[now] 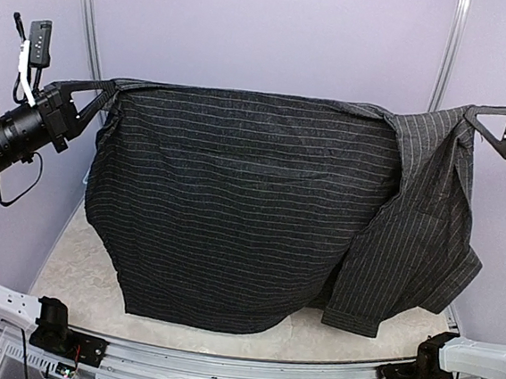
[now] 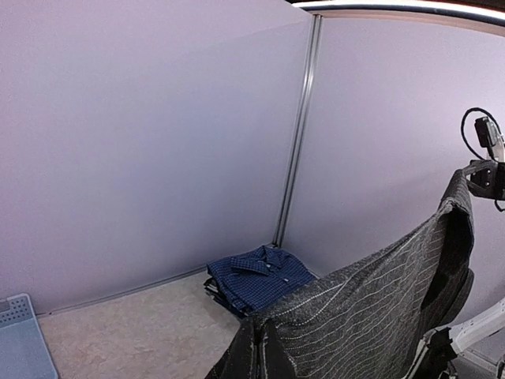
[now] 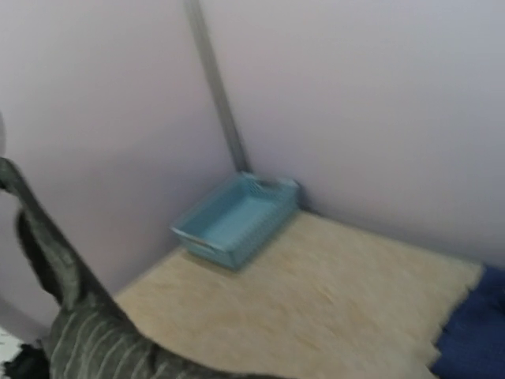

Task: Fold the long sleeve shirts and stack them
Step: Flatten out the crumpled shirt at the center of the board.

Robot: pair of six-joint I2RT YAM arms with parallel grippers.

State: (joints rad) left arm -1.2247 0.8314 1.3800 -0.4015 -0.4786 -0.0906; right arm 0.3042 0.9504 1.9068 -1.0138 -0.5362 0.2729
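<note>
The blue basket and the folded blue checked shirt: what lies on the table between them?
Nothing: that stretch of table is bare. The right wrist view shows it between the basket and the blue shirt, and the left wrist view agrees.

Top view: high behind arm bases [image 1: 53, 324], looking down on black pinstriped cloth shirt [image 1: 232, 223].
Left wrist: raised, facing right across beige bench [image 2: 142, 332].
Right wrist: raised, facing left.
Shared: shirt, bench.
</note>
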